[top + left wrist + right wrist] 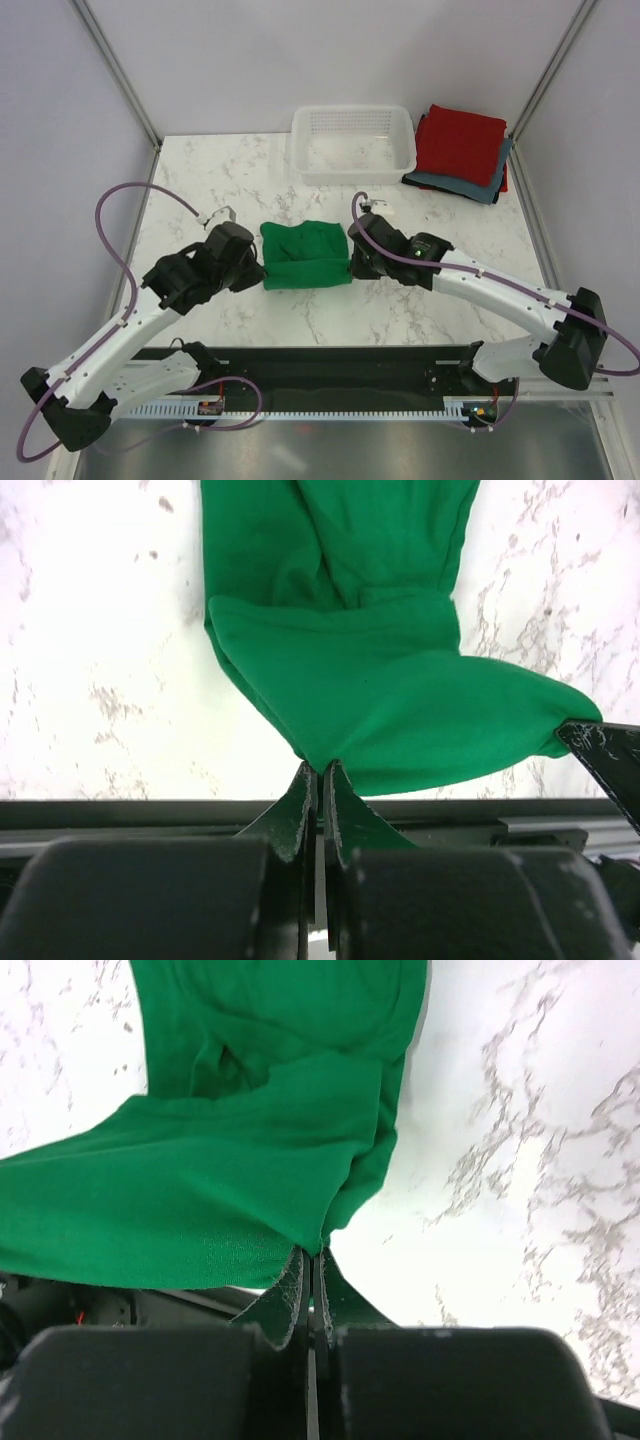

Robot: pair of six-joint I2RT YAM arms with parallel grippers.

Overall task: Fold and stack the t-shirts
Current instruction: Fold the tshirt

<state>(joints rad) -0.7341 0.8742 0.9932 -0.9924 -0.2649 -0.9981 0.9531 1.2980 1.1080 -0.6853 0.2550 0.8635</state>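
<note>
- Your left gripper (pixel 320 770) is fully closed on one near corner of the green shirt (pixel 305 255). The cloth comes out directly from between its tips and spreads away in front of it.
- Your right gripper (pixel 312 1255) is closed in the same way on the other near corner. From there the shirt spreads forward and to its left.
- The shirt is stretched between the two grippers. Its near edge seems raised, and its far part lies on the table (pixel 250 180) ahead of both.
- Each grip takes only a thin bit of cloth. If you pull the arms apart too strongly or lift too fast, I think a corner can slip out and the fold will fall open.
- If one arm goes forward faster than the other, the edge will land crooked and the square will not be clean.
- There is a loose bunch in the middle of the shirt (maybe a sleeve, I cannot tell). It can get trapped under the fold and make a bump.
- The red shirt (pixel 460 140) lies on the grey-blue shirt (pixel 455 183), well ahead and to the right of your right gripper, just beside the basket (pixel 350 172). If you carry the green one there too low, hanging cloth could catch the basket or push the stack.
</note>
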